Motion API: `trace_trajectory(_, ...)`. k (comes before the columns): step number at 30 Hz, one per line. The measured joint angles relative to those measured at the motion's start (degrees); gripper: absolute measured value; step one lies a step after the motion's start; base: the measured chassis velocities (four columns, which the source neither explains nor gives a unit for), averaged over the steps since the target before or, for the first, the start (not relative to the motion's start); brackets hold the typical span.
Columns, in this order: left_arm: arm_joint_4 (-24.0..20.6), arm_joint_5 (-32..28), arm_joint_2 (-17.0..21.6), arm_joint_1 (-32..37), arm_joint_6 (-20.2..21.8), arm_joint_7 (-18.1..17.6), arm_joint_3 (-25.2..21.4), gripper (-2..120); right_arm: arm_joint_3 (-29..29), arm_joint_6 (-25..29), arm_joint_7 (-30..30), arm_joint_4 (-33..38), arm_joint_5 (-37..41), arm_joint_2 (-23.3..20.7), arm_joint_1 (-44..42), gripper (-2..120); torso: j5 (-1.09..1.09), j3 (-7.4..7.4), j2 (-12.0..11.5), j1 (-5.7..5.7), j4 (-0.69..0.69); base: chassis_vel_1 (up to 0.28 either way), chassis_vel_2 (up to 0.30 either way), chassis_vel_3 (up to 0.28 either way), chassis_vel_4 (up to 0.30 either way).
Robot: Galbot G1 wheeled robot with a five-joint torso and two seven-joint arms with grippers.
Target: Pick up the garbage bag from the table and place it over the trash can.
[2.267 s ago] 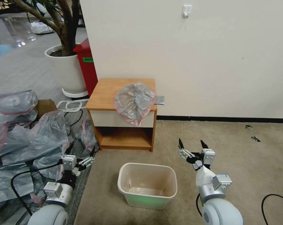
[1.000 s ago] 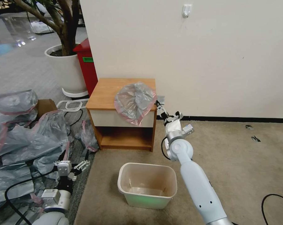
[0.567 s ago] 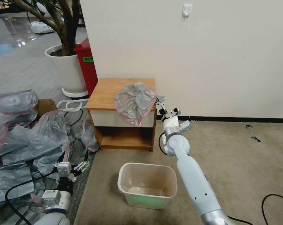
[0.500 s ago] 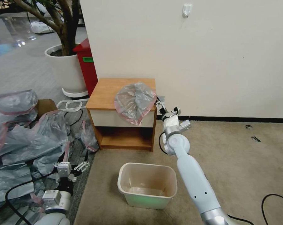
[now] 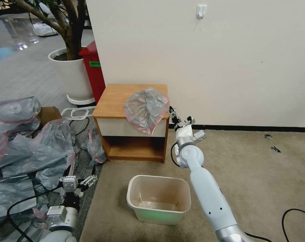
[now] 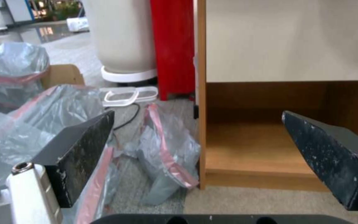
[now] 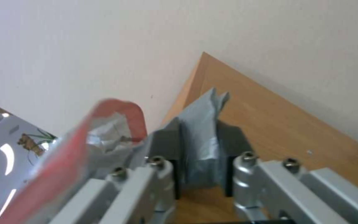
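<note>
The garbage bag [image 5: 146, 109], translucent grey with a pink rim, lies crumpled on the right part of the table [image 5: 117, 97] and hangs over its front edge. My right gripper [image 5: 173, 113] reaches to the table's right edge. In the right wrist view that gripper [image 7: 199, 137] is shut on a grey fold of the bag [image 7: 204, 109], over the wooden tabletop [image 7: 278, 124]. The cream trash can [image 5: 159, 215] stands open on the carpet in front of the table. My left gripper [image 5: 77, 180] hangs low at the left, open, with its wide-apart fingers [image 6: 84, 149] facing the table's lower shelf [image 6: 253, 146].
A heap of similar grey bags [image 5: 24, 148] covers the floor at the left, one loose bag [image 6: 166, 155] beside the table's leg. A red bin [image 5: 93, 74] and white planter [image 5: 71, 74] stand behind. The wall runs right of the table. A black cable [image 5: 293, 215] lies on the carpet.
My right arm reached from beside the trash can to the table's right edge and shut on the bag's grey flap. The bag shifted slightly. The left gripper sank a little.
</note>
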Motion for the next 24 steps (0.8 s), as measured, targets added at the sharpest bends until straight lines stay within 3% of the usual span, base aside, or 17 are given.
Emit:
trace_trajectory(4, 0.28, 0.3, -0.24, -0.03, -0.09, 0.0, 0.36, 100, 0.0, 0.0, -0.01, 0.43, -0.02, 0.24, -0.03, 1, 0.0, 0.0, 0.0, 0.0, 0.0, 0.0, 0.0, 0.0, 0.0)
trace_trajectory(6, 0.31, 0.36, -0.27, -0.04, -0.14, 0.0, 0.37, 100, 0.01, 0.0, -0.01, 0.51, -0.04, 0.32, -0.02, 0, 0.0, 0.0, 0.0, 0.0, 0.0, 0.0, 0.0, 0.0, 0.0)
trace_trajectory(19, 0.48, 0.39, -0.26, -0.01, -0.53, 0.0, 0.37, 100, 0.27, 0.04, 0.45, 2.51, -0.17, 0.34, -0.85, 0, 0.0, 0.0, 0.0, 0.0, 0.01, 0.0, 0.0, 0.0, 0.0)
trace_trajectory(24, 0.7, 0.43, -0.36, -0.09, -0.55, 0.0, 0.47, 100, -0.86, -0.86, 3.44, 7.83, -0.24, -1.1, -3.74, 0, 0.0, 0.0, 0.0, 0.0, 0.0, 0.0, 0.0, 0.0, 0.0)
